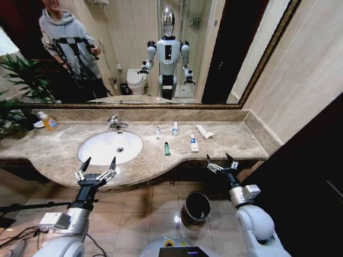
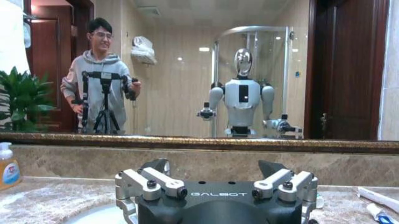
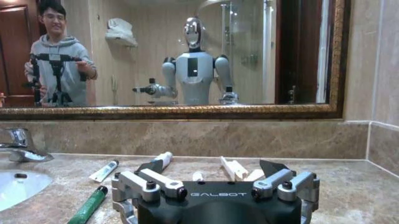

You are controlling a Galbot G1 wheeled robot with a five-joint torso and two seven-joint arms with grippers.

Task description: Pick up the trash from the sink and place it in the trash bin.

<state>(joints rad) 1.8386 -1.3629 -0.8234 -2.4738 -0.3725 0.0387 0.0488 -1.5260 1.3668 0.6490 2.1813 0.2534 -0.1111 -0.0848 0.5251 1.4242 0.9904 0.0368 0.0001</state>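
Note:
Several small trash items lie on the marble counter to the right of the sink [image 1: 104, 151], none inside the basin: a green tube [image 1: 166, 149] [image 3: 89, 205], a mini bottle with a blue label [image 1: 194, 143], two thin white tubes [image 1: 158, 132] [image 1: 174, 128] and a wider white tube [image 1: 204, 131] [image 3: 234, 168]. The trash bin [image 1: 195, 209] stands on the floor below the counter's front edge. My left gripper [image 1: 96, 167] [image 2: 213, 164] hovers open at the counter edge in front of the basin. Near the counter's right front edge, my right gripper [image 1: 222, 160] [image 3: 212, 165] is open and empty, facing the tubes.
A chrome faucet [image 1: 115, 123] [image 3: 18, 144] sits behind the basin. An orange soap bottle [image 1: 49, 122] [image 2: 7, 168] and a plant [image 1: 19, 91] are at the far left. A mirror backs the counter; a wall closes the right side. A tiled floor lies below.

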